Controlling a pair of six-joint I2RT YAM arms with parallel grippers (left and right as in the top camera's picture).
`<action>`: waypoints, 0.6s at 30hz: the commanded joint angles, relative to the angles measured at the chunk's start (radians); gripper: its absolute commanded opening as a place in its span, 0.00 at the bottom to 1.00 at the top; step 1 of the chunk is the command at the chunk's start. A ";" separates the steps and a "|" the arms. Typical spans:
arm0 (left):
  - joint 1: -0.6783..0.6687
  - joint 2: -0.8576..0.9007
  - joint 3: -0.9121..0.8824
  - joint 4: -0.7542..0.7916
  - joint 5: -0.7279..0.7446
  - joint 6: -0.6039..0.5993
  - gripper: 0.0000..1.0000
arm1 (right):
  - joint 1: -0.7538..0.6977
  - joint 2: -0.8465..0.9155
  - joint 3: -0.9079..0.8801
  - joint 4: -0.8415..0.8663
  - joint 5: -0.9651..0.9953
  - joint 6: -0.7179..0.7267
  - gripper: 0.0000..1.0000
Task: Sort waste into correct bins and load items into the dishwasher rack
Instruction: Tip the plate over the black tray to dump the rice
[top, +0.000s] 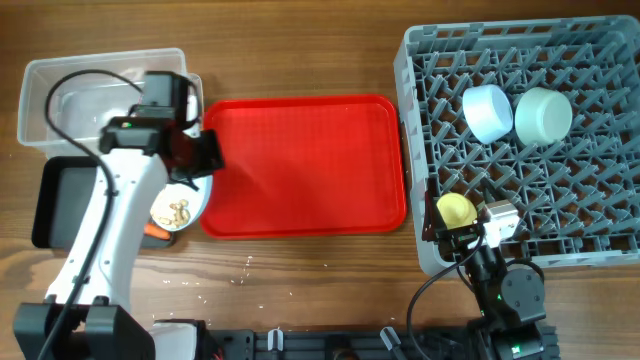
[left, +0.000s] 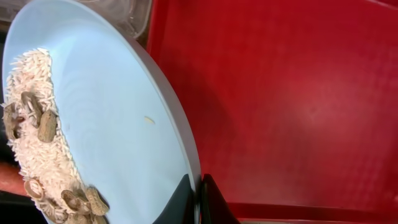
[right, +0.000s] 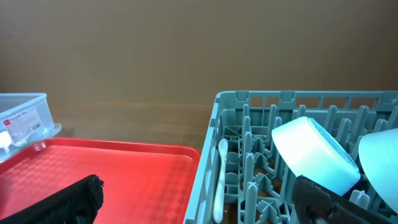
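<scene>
My left gripper (left: 199, 200) is shut on the rim of the round white plate (left: 118, 112) and holds it tilted. Rice and peanut shells (left: 37, 124) lie on the plate's low side. In the overhead view the plate (top: 180, 205) hangs between the black bin (top: 55, 200) and the red tray, with the carrot (top: 155, 232) showing under it. The clear bin (top: 60, 100) is behind. My right gripper (right: 199, 193) is open and empty at the front left corner of the dishwasher rack (top: 590, 60). The rack holds the pale blue bowl (top: 487, 112), pale green bowl (top: 543, 115), yellow bowl (top: 455, 208) and white spoon (right: 221, 177).
The flat red tray (top: 305, 165) lies between the bins and the rack, with nothing on it. A few small crumbs (top: 245, 265) are scattered on the wooden table in front of the tray.
</scene>
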 joint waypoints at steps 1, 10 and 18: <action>0.096 -0.018 0.002 -0.009 0.177 0.062 0.04 | 0.004 -0.006 -0.001 0.003 0.013 -0.011 1.00; 0.366 -0.022 0.002 -0.092 0.673 0.242 0.04 | 0.004 -0.006 -0.001 0.003 0.013 -0.011 1.00; 0.599 -0.023 0.002 -0.185 0.796 0.366 0.04 | 0.004 -0.006 -0.001 0.003 0.013 -0.011 1.00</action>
